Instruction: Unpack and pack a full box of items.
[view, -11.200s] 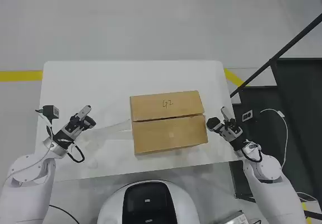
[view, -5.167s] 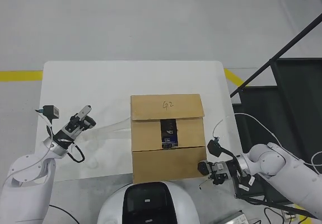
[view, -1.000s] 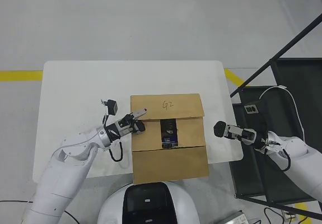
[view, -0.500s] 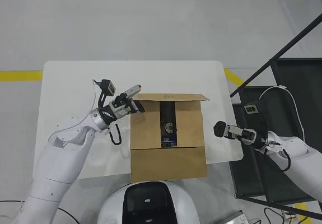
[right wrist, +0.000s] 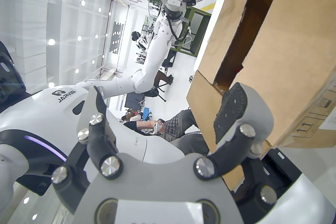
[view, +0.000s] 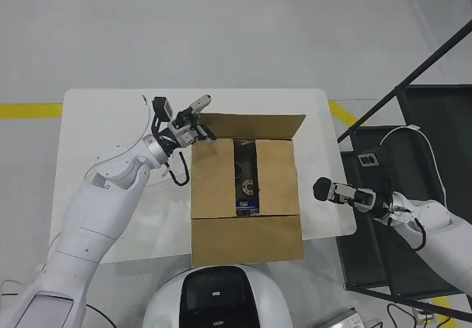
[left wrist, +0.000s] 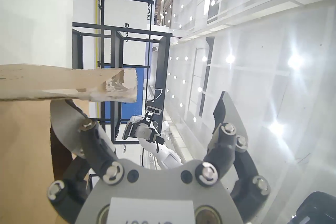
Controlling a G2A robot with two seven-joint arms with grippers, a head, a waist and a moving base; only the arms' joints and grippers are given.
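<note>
The brown cardboard box (view: pixel 248 184), outer flaps folded out, sat at four o'clock from the left gripper (view: pixel 202 119) and nine o'clock from the right gripper (view: pixel 321 189), both spread wide.

The box (view: pixel 219 184) is matt brown cardboard, its raised flap (left wrist: pixel 65 78) torn to a rough, fibrous paper edge at one corner, and it stands on a smooth white table (view: pixel 112 148) — beside the box, the right gripper (right wrist: pixel 168 99) shows a ribbed, rubbery black pad (right wrist: pixel 229 109), a brushed grey metal plate (right wrist: pixel 162 183) and shiny screws (right wrist: pixel 110 166).
</note>
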